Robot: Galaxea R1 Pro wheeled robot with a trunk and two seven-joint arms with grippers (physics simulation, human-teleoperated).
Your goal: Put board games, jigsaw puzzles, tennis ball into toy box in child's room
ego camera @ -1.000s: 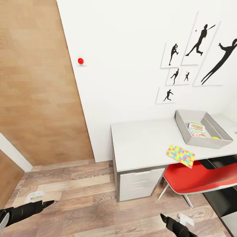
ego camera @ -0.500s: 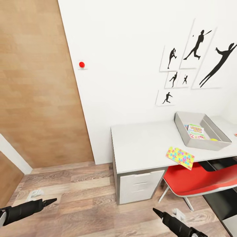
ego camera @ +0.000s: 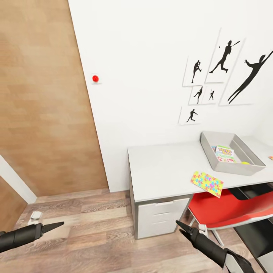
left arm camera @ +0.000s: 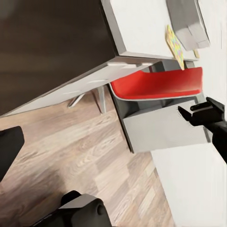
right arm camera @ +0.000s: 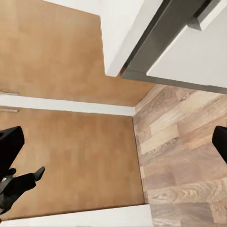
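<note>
The table (ego camera: 163, 167) stands against the white wall of the child's room. On its right end sits the grey toy box (ego camera: 209, 151), holding a board game (ego camera: 225, 153) and the yellow tennis ball (ego camera: 245, 163). One jigsaw puzzle (ego camera: 207, 183) lies at the table's front edge, partly overhanging it; the same jigsaw puzzle (left arm camera: 174, 45) appears in the left wrist view. My left gripper (ego camera: 58, 225) and right gripper (ego camera: 179, 224) hang low over the floor, short of the table, both open and empty. The bed is out of view.
A red chair (ego camera: 227, 208) is tucked under the table's right part, beside a white drawer unit (ego camera: 161, 216). A tall wooden panel (ego camera: 41, 94) covers the left wall. The wood-plank floor (ego camera: 94, 227) lies between me and the table.
The camera has moved a little. My right gripper has risen and reached forward toward the drawer unit. The left gripper has lifted slightly. The toys on the table lie as before.
</note>
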